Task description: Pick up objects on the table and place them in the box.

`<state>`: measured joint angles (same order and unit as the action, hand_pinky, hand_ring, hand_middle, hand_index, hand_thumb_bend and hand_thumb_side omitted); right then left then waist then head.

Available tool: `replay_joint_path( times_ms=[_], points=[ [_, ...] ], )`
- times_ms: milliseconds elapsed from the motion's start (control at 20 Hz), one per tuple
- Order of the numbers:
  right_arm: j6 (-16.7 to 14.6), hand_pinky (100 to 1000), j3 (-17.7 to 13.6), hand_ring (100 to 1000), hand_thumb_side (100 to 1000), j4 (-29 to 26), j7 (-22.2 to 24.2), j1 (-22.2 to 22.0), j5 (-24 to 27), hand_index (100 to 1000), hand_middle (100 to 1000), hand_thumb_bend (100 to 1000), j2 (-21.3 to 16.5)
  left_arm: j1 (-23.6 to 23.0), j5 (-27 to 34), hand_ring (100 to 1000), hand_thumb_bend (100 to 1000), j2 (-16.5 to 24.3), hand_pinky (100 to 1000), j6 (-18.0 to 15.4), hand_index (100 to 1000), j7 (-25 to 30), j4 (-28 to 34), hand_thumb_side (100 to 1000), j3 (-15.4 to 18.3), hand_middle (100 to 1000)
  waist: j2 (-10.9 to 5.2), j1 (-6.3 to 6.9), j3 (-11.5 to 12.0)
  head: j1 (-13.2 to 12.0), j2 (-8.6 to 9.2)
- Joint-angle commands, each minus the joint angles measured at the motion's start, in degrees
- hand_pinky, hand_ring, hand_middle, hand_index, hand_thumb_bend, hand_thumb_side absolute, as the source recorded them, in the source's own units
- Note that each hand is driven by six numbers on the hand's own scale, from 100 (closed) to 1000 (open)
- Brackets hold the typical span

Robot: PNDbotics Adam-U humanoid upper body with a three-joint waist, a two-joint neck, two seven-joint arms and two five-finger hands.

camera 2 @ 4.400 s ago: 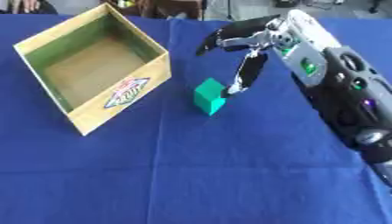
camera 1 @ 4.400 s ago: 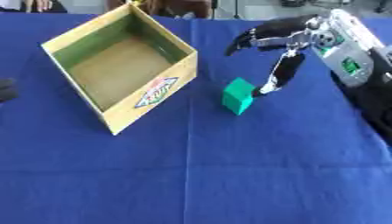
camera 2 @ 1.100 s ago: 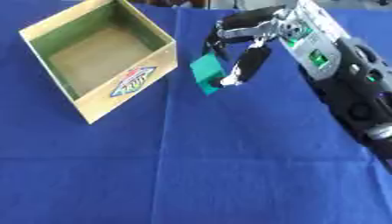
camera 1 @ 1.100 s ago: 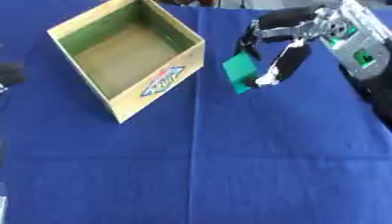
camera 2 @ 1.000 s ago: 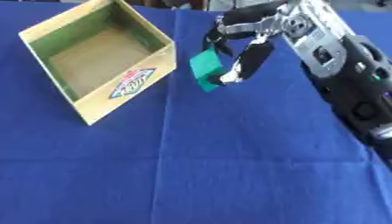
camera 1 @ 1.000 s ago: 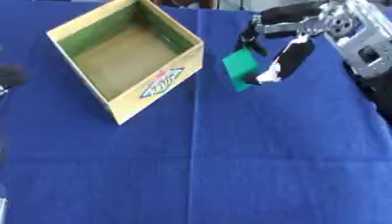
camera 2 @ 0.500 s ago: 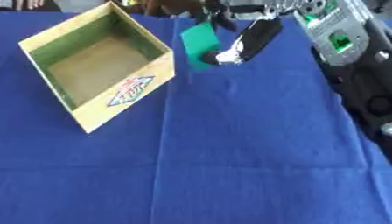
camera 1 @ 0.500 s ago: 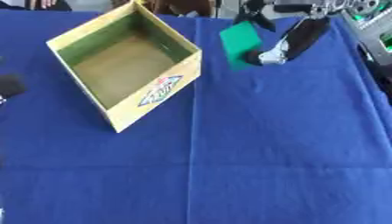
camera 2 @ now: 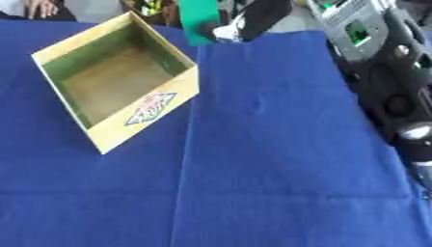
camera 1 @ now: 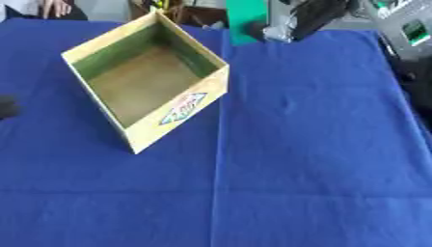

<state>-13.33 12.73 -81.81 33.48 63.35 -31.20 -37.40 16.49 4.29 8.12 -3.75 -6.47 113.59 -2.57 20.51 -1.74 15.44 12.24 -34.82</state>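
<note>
blue cloth [camera 1: 295, 144] covers the table. right hand [camera 1: 308, 17] pinches the green block [camera 1: 246, 19], raised just beyond the box [camera 1: 182, 108]; next, carry left and release inside.

box [camera 1: 177, 108] front wall bears a colourful logo, wording unreadable

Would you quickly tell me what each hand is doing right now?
Right hand: shut on the green block, held up at the top edge, beyond the box.
Left hand: only just in view, at the left edge.
</note>
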Motion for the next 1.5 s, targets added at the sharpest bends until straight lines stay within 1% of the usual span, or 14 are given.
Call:
replay_joint_path(
  times_ms=[50,400,550,750,950,1200,1400,1450,1500],
  points=[
    [0.84,691,-0.43,639,513,2.46,-2.71,2.77,-2.50,314,220,100,1.35,0.52,-0.01,671,100,1.23,705,-0.42,819,0.19,1.00,1000,-0.09,729,-0.86,-0.05,0.68,1.01,1.06],
    [3.08,688,-0.95,632,498,8.15,-9.60,6.42,-5.44,313,217,100,5.47,1.27,0.16,671,100,1.00,706,-0.60,819,0.55,1.00,1000,-0.46,728,0.11,-0.82,3.81,2.85,2.19],
    [5.13,688,-1.12,631,488,11.48,-13.89,7.78,-8.69,312,214,100,7.75,1.71,0.37,670,100,0.81,706,-0.66,819,0.83,1.00,1000,-0.75,728,0.41,-1.13,5.42,3.93,2.67],
    [7.06,681,-1.24,622,477,15.56,-19.19,9.13,-12.95,309,211,100,10.71,1.99,0.59,670,100,0.54,706,-0.62,819,1.06,1.00,1000,-0.95,728,0.56,-1.30,6.81,5.27,3.09],
    [9.05,670,-0.76,624,510,18.15,-24.99,9.66,-17.91,313,215,100,13.26,2.07,0.74,670,100,0.24,706,-0.47,819,1.24,1.00,1000,-1.11,728,0.68,-1.44,7.48,6.52,3.52],
    [9.18,660,0.42,621,533,21.89,-29.50,9.11,-25.21,313,218,100,15.78,2.36,0.90,670,100,0.00,706,-0.48,818,1.29,1.00,1000,-1.16,729,0.90,-1.59,8.12,7.75,3.93],
    [8.80,657,0.86,622,543,25.27,-31.72,8.48,-29.41,314,219,100,17.57,2.56,0.97,670,100,-0.20,707,-0.53,818,1.27,1.00,1000,-1.17,730,1.15,-1.76,8.75,8.40,4.39],
    [8.59,657,0.93,623,513,25.87,-32.05,8.39,-30.25,315,218,100,17.81,2.56,0.97,670,100,-0.22,707,-0.51,818,1.26,1.00,1000,-1.17,730,1.20,-1.79,8.83,8.48,4.44],
    [8.31,657,1.04,623,547,26.46,-32.16,8.26,-31.02,315,220,100,18.09,2.56,0.95,670,100,-0.23,707,-0.50,818,1.24,1.00,1000,-1.15,730,1.25,-1.83,8.90,8.55,4.50]
  ],
)
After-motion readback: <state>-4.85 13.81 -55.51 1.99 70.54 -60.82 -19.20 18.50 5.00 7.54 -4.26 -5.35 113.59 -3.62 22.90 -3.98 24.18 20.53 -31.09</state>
